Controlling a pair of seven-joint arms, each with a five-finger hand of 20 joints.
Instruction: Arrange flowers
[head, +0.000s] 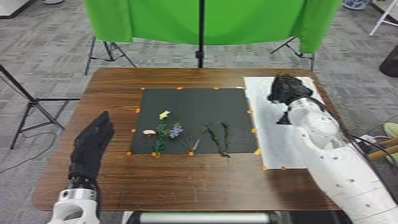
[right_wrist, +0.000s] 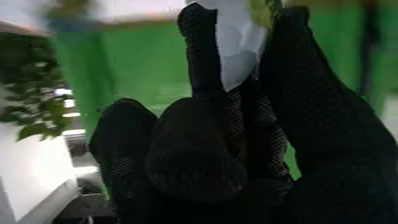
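My left hand (head: 91, 145) lies over the table's left side, fingers straight and away from the flowers. My right hand (head: 289, 89) is over the far part of the white sheet (head: 277, 140). In the right wrist view, the glove (right_wrist: 195, 155) has its fingers curled round a pale object (right_wrist: 235, 45) with a yellow-green part (right_wrist: 264, 11) beside it. On the black mat (head: 200, 100) lie a yellow flower (head: 164, 114), a small white flower (head: 148, 132), a blue flower (head: 175, 131), green stems (head: 160, 145) and dark green stems (head: 224, 137).
The dark thumb of the right glove is over the white sheet, close to the right forearm. Orange markers line the mat's edges. The brown table (head: 178, 187) surrounds the mat. Beyond its far edge hangs a green cloth (head: 151, 22) with a black stand (head: 201, 55).
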